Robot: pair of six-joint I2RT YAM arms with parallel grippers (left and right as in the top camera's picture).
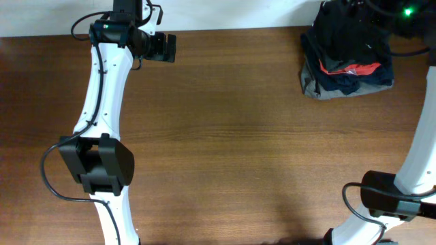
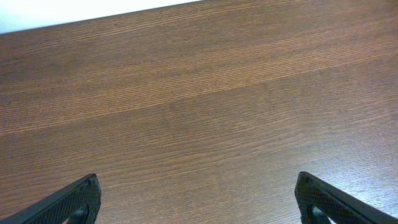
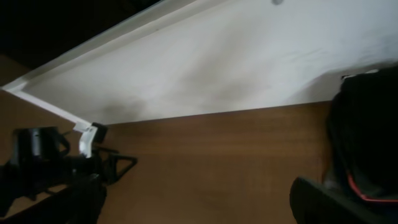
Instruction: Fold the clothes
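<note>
The black T-shirt [image 1: 344, 30] lies bunched on top of a heap of red, navy and grey garments [image 1: 347, 71] at the upper right of the overhead frame, near the far edge of the bench [image 1: 238, 136]. Where the shirt ends within the heap I cannot tell. The right end effector [image 3: 193, 208] is spread wide and holds nothing. In its wrist view the black cloth fills the right edge, just beside the finger [image 3: 336, 205] at the lower right; whether they touch I cannot tell. The left end effector [image 1: 165, 47] sits at the upper left of the overhead frame, well apart from the shirt. Its jaws stand fully apart over bare wood and grip nothing.
</note>
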